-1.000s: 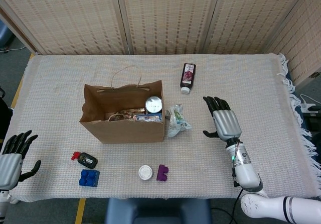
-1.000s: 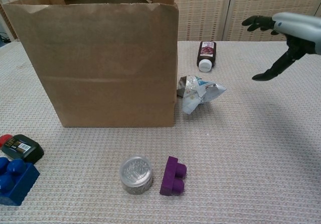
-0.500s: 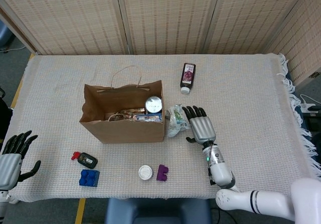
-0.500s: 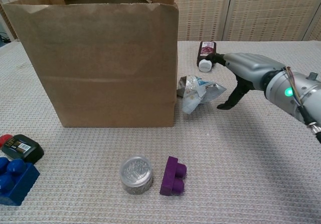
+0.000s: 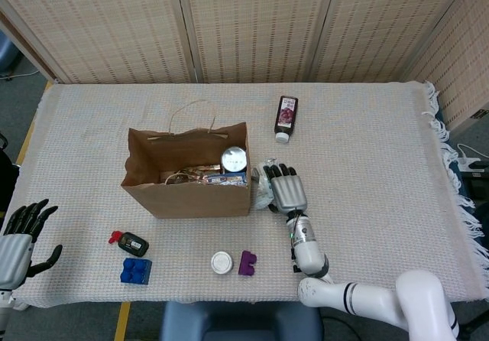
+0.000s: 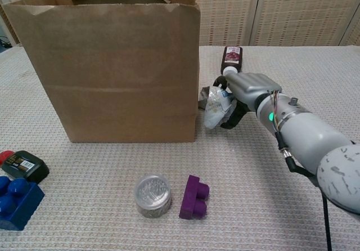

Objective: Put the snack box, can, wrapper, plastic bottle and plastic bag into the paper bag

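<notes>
Right, my right hand (image 6: 243, 89) lies over the wrapper (image 6: 215, 106) just beside the paper bag (image 6: 112, 71), fingers draped on it; I cannot tell if it grips. My left hand (image 5: 15, 238) sits spread, holding nothing. The bottle (image 5: 286, 117) lies apart.

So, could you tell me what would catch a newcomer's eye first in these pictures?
Probably the upright paper bag left of centre, open-topped with a can and packets inside. Beside its right edge, the right hand lies over the crumpled wrapper. Behind them, a dark plastic bottle lies on the table.
</notes>
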Motion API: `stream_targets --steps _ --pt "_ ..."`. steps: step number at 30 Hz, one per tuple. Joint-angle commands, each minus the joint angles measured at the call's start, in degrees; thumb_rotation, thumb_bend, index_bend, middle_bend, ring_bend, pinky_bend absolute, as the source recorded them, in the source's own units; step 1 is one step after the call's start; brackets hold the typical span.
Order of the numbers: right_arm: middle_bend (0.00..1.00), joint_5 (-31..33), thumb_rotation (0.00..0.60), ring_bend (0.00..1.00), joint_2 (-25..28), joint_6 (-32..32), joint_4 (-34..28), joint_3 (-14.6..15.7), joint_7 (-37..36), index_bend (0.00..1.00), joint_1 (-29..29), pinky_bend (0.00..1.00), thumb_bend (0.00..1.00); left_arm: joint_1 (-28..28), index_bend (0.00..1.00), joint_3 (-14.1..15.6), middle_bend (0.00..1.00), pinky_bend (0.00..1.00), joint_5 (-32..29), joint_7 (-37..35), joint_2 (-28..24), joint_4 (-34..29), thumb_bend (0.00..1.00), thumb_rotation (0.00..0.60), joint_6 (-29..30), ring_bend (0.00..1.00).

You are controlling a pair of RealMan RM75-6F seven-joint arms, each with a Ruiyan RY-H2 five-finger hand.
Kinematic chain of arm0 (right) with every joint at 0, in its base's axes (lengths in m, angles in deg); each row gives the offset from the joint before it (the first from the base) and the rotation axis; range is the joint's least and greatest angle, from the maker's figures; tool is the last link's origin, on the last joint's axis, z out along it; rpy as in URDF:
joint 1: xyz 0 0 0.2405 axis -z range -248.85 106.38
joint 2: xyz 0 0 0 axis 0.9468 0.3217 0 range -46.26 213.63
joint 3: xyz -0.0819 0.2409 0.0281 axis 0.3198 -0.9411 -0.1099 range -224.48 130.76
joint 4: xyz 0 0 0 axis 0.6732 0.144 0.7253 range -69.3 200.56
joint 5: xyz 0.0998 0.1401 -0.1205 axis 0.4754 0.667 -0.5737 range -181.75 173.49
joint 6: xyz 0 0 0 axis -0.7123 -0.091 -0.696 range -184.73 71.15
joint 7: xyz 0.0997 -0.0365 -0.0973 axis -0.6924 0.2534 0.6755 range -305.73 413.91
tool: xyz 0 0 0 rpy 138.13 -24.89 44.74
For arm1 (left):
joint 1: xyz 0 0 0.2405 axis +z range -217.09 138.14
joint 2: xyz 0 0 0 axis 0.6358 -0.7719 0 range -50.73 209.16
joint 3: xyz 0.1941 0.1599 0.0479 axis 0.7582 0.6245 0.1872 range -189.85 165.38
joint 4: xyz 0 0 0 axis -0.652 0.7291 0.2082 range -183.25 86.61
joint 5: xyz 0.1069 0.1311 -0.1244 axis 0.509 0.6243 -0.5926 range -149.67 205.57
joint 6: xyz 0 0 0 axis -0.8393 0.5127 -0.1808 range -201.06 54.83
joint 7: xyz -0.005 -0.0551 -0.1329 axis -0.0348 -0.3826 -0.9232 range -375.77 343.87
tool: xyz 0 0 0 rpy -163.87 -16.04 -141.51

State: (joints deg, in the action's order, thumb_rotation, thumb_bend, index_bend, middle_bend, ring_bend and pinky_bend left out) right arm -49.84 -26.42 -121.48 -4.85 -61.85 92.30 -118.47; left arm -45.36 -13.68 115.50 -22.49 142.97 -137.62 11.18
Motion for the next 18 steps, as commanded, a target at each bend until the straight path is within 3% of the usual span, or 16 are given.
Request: stream_targets --steps 1,5,11,18 --pt "0.51 -1.89 0.600 0.47 -1.27 -0.78 1.33 -0.20 -1.40 0.62 0.10 0.57 0.22 0.03 0.12 0.04 0.00 0.00 0.04 -0.21 -0.02 0.10 0.37 0.600 0.04 0.00" --pt "0.61 -4.81 0.600 0.59 0.18 -2.08 -0.89 0.33 -2.85 0.76 1.27 0.69 0.30 0.17 0.12 0.12 0.00 0.00 0.09 -0.35 -0.02 0.16 0.37 0.600 0.24 0.00" --pt "0.63 -8.23 0.600 0.60 8.19 -6.08 -11.44 -0.27 -3.10 0.78 4.32 0.70 0.32 0.42 0.12 0.16 0.00 0.00 0.04 -0.15 0.10 0.18 0.37 0.600 0.59 0.00" --pt "0.63 -9.96 0.600 0.60 19.03 -14.93 -25.18 -6.07 -3.51 0.78 8.55 0.70 0.33 0.59 0.12 0.06 0.00 0.00 -0.19 0.80 0.31 -0.05 0.37 0.600 0.85 0.00"
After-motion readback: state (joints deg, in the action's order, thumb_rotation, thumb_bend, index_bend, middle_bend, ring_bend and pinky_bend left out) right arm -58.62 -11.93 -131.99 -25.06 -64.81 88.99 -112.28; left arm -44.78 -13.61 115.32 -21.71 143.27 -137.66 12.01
